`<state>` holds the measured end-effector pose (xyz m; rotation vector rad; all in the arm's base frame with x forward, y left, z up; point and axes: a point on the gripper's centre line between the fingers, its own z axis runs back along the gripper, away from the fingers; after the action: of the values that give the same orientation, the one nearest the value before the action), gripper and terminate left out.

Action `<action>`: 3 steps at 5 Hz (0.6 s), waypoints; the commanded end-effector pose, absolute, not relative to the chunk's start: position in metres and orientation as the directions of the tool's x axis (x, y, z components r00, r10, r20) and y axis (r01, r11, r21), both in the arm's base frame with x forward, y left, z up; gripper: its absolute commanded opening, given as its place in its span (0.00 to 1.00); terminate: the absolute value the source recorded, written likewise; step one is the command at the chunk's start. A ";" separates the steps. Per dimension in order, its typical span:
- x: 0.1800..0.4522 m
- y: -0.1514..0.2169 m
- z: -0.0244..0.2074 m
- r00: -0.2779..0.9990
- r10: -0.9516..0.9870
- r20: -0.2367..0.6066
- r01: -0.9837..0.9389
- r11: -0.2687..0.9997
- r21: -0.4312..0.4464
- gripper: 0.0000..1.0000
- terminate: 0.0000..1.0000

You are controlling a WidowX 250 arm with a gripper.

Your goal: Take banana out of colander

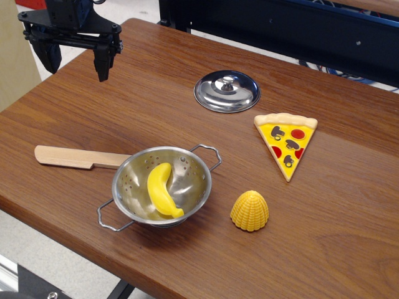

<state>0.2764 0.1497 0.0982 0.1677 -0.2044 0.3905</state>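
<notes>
Both fingers of the pincer (73, 62) hang spread wide, holding nothing, well apart from the banana (162, 190).

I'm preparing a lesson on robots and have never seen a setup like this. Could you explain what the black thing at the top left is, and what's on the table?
This single picture looks down at a wooden table from the front. The black thing is the robot's gripper, a two-fingered claw, hanging open and holding nothing. On the table lie a steel colander with a toy banana inside, a wooden knife partly behind it, a steel lid, a toy pizza slice and a yellow corn piece.
</notes>
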 end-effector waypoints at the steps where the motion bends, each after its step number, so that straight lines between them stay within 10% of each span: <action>1: 0.276 0.150 0.098 0.905 0.359 0.229 -0.393 0.911 0.122 1.00 0.00; 3: 0.249 0.084 0.117 0.864 0.495 0.093 -0.495 0.869 -0.022 1.00 0.00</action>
<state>0.2435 0.0796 0.1026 -0.0092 -0.0519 0.5229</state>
